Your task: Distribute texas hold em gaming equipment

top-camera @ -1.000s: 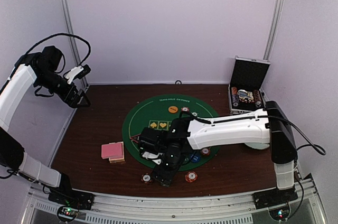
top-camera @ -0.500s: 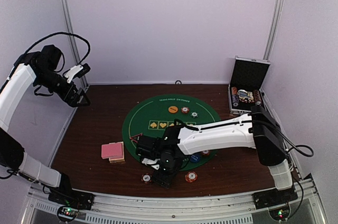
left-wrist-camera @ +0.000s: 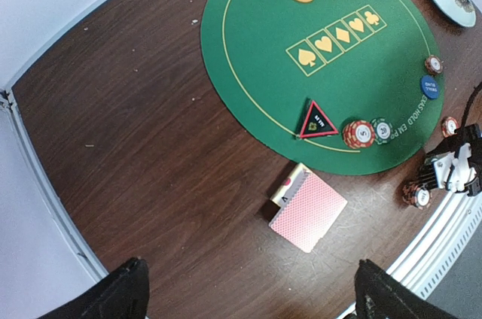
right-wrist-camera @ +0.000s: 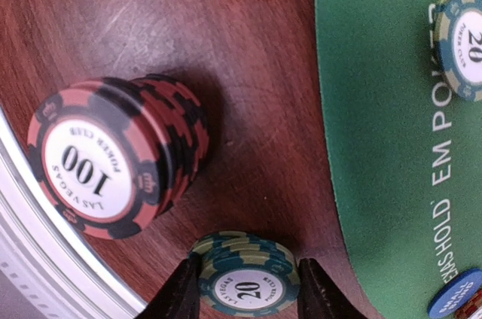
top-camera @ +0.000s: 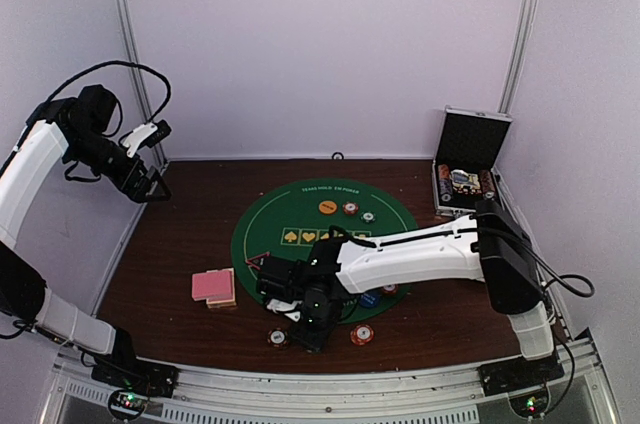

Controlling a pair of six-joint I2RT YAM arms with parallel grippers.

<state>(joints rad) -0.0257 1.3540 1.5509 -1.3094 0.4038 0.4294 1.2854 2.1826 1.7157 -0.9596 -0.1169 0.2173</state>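
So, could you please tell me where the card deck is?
In the top view, the card deck lies on bare wood left of the green mat, near the triangular marker.

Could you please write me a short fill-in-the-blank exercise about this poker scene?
The green chip stack between the right gripper's fingers is marked ___.
The red-and-black chip stack beside it reads ___.
The card deck lies on the wooden table, off the green ___.
The left gripper's jaws are ___, not shut.
Missing words: 20; 100; mat; open.
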